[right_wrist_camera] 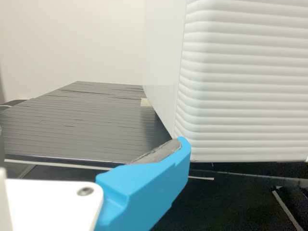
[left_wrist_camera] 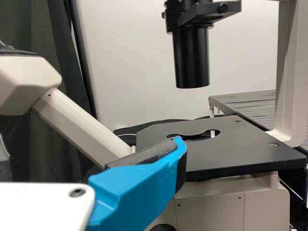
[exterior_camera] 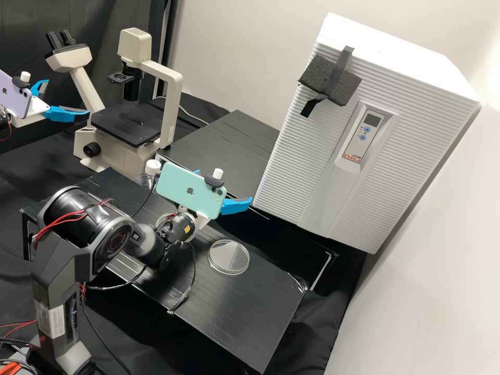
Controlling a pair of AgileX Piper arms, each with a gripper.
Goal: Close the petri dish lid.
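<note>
The clear round petri dish (exterior_camera: pixel 229 257) lies on the black bench with two rims showing, one over the other; whether its lid sits flush I cannot tell. Behind the green phone mount, beyond the dish and above the bench, my right gripper (exterior_camera: pixel 224 185) is open, its far finger partly hidden by the phone. One blue finger of the right gripper (right_wrist_camera: pixel 144 187) shows in its wrist view, in front of the white box. At the upper left, my left gripper (exterior_camera: pixel 66 97) has its fingers spread beside the microscope, holding nothing; in its wrist view the left gripper (left_wrist_camera: pixel 137 190) faces the microscope stage.
The microscope (exterior_camera: pixel 127 125) stands at the back left, with a white-capped bottle (exterior_camera: pixel 152 167) near it. A large white ribbed box (exterior_camera: pixel 291 161) is at the right. Cables hang beside the right arm, left of the dish.
</note>
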